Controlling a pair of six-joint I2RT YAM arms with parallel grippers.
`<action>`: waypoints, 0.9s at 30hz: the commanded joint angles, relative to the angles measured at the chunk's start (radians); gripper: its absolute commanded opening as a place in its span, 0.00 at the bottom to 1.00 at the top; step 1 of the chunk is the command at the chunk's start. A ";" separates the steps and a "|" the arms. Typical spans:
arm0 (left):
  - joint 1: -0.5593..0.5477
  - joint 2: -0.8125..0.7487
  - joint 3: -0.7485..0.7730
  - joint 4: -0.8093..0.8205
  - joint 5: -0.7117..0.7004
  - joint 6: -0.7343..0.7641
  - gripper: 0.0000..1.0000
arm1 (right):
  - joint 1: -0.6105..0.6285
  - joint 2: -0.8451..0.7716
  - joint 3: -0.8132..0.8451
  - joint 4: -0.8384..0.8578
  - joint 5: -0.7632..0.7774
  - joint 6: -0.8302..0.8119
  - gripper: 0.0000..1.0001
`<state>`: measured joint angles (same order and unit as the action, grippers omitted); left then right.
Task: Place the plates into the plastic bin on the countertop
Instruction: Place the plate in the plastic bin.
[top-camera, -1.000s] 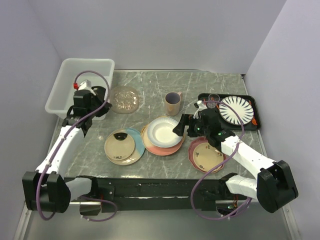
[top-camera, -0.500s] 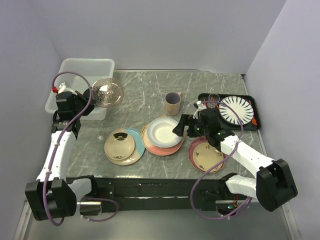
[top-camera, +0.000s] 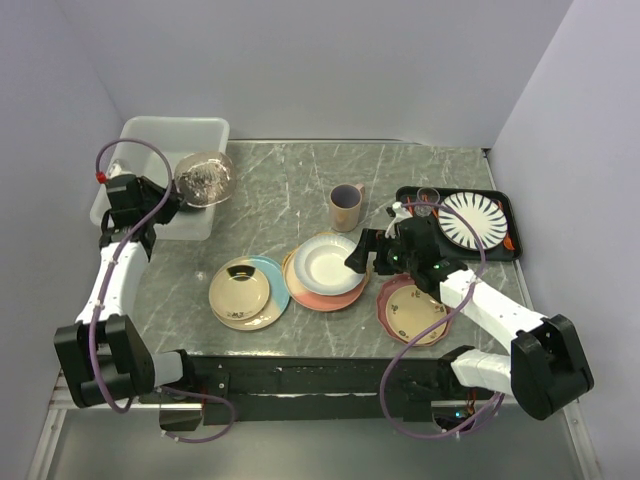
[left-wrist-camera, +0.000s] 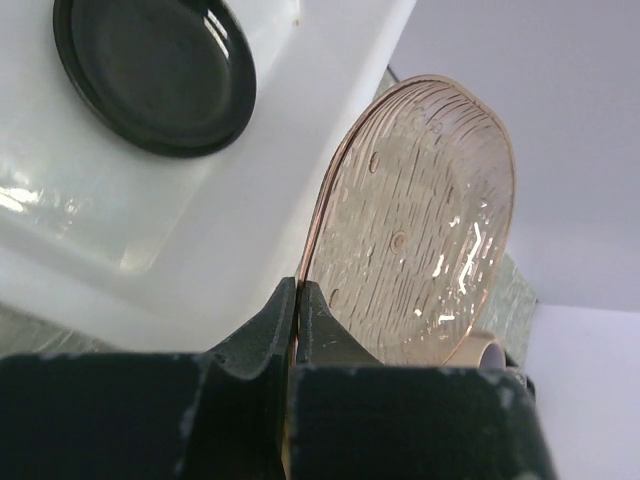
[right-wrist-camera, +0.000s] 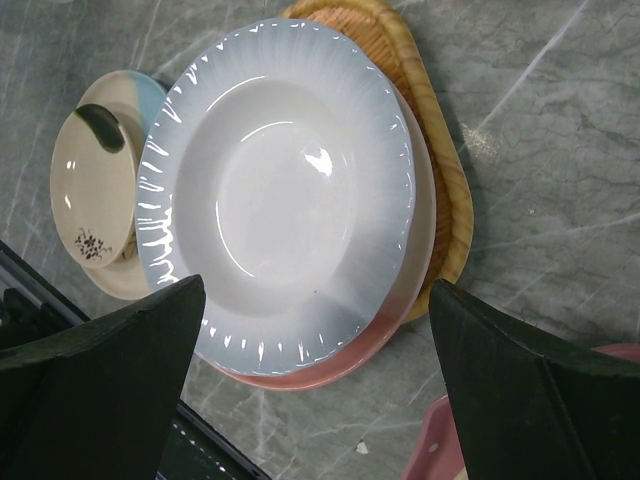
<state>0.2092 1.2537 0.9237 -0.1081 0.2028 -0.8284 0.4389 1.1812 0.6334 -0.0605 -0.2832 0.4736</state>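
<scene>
Clamping clear glass plate at rim, left pincer; plate seemingly near-upright; right pincer apart.

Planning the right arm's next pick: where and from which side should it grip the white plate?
Probably the flared rim on its right side, beside the open right claw. The white plate lies flat on the pink plate, so only its rim can be pinched.
</scene>
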 joint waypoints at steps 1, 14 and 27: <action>0.016 0.041 0.101 0.085 -0.005 -0.028 0.01 | 0.004 0.012 0.020 0.030 -0.008 -0.015 1.00; 0.035 0.151 0.194 0.100 -0.078 -0.083 0.01 | 0.004 0.018 0.028 0.044 -0.014 -0.012 1.00; 0.058 0.222 0.251 0.137 -0.105 -0.103 0.01 | 0.004 0.029 0.031 0.042 -0.010 -0.015 1.00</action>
<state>0.2592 1.4784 1.1156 -0.0410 0.1070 -0.9150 0.4389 1.2011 0.6338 -0.0536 -0.2832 0.4736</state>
